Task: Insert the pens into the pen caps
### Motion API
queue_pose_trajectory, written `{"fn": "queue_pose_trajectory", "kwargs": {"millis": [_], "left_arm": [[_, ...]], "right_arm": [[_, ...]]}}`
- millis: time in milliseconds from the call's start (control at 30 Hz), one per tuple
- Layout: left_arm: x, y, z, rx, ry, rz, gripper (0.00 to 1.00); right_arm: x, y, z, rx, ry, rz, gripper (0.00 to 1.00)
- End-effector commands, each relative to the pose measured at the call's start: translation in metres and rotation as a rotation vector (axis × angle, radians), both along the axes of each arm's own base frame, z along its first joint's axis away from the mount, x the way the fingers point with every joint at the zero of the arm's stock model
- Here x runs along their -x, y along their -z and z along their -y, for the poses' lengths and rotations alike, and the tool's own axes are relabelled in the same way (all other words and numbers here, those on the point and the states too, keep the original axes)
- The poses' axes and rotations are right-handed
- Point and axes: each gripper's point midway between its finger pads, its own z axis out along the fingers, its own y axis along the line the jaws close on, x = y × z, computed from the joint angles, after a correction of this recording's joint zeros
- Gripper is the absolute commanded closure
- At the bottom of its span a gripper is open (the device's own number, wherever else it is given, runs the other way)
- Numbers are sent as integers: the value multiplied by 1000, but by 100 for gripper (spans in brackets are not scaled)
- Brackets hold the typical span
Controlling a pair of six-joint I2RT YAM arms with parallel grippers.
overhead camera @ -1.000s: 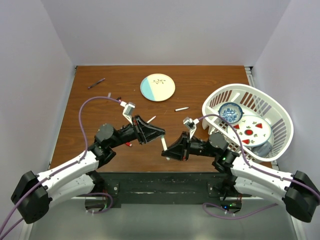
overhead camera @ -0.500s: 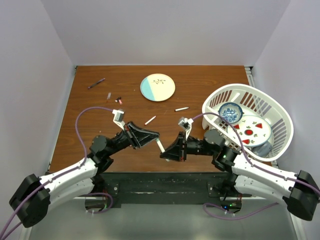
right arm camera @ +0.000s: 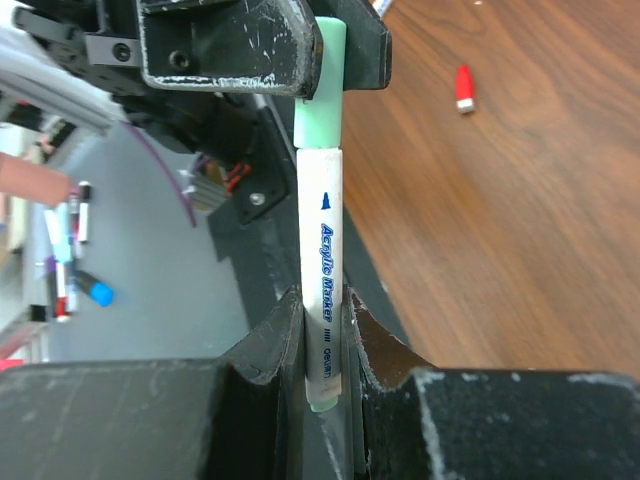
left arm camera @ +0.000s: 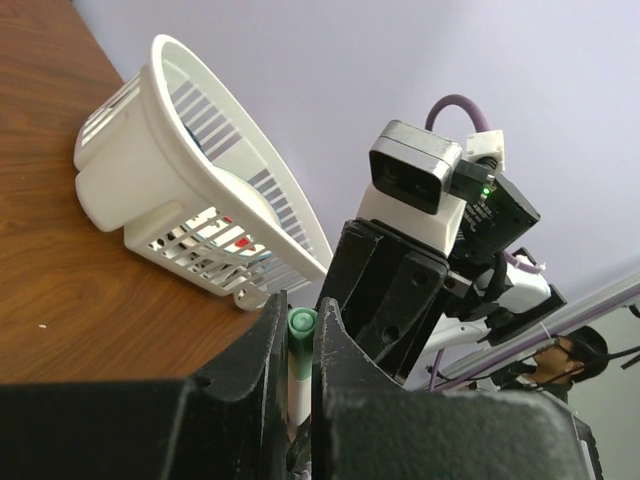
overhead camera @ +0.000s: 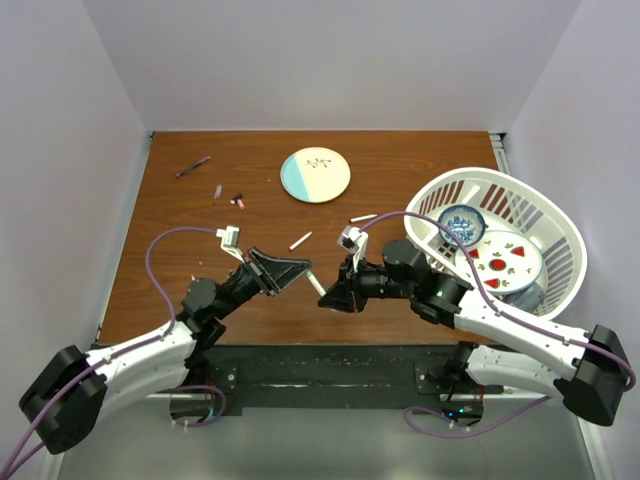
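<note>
Over the near edge of the brown wood-grain bench, well apart from a white slotted plastic basket, the right fingers clamp a slim white pen lettered in blue; the left fingers pinch its smooth pale-green cap, which sits against the barrel's end.

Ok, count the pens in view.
4: dark purple pen far left; two white pens mid-table; a fourth pen in the right gripper, its green cap in the left gripper. Others may be hidden.
</note>
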Motion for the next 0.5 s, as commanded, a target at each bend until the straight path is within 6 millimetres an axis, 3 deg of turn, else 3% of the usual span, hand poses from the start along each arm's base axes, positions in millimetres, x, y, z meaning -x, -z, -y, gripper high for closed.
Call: {"fn": "queue_pose_trajectory", "kwargs": {"millis": [0, 200, 467], "left_arm": [[47, 47, 18, -136, 234, -77, 100], [60, 52, 13, -81, 239, -52, 100], [71, 61, 28, -125, 273, -68, 100]], "right_arm": [[-67, -102, -3, -208, 249, 277, 100], [-69, -114, -11, -298, 255, 256, 100], [-81, -137, -22, -349, 265, 274, 100]]}}
